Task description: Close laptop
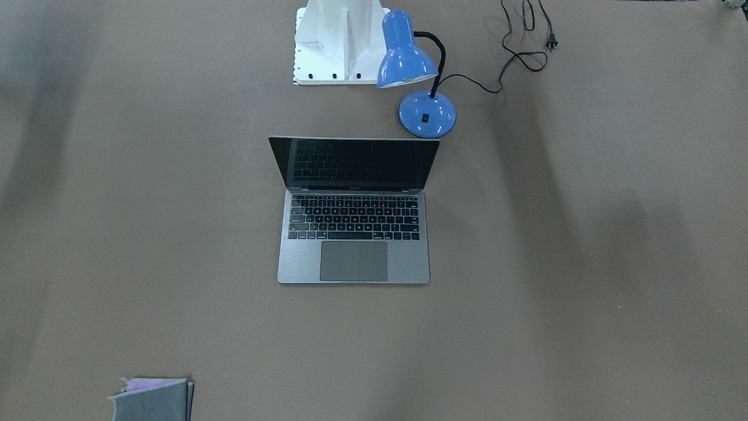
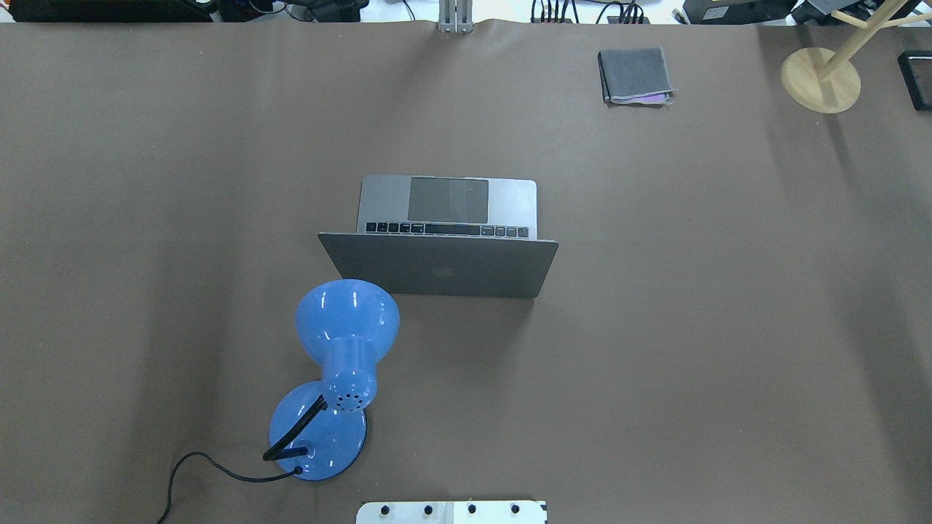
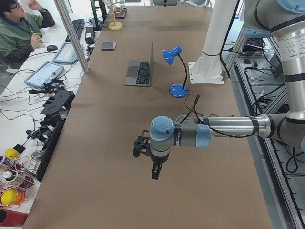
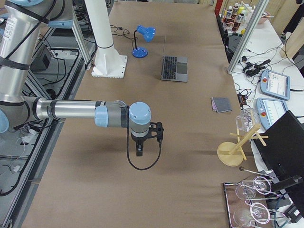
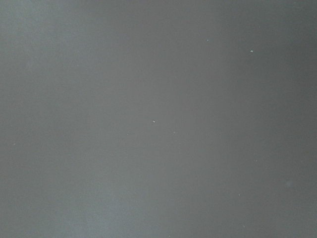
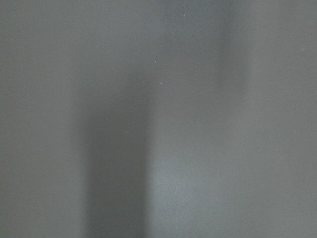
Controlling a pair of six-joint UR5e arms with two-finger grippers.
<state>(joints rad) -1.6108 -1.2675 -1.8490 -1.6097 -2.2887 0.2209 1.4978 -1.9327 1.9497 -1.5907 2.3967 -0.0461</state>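
Note:
The laptop point(image 1: 353, 260) stands open in the middle of the table, its dark screen upright and its keyboard towards the operators' side. The overhead view shows its grey lid point(image 2: 439, 266) with the dark logo. It also shows in the exterior left view point(image 3: 139, 72) and the exterior right view point(image 4: 174, 68). My left gripper point(image 3: 155, 171) hangs over the table far from the laptop, towards the table's left end. My right gripper point(image 4: 139, 151) hangs far from it towards the right end. I cannot tell whether either is open or shut. Both wrist views show only bare table surface.
A blue desk lamp point(image 1: 418, 64) stands beside the laptop's lid, near the white robot base point(image 1: 339, 41), its black cable point(image 1: 529, 41) trailing off. A folded grey cloth point(image 2: 635, 75) and a wooden stand point(image 2: 820, 80) lie at the far edge.

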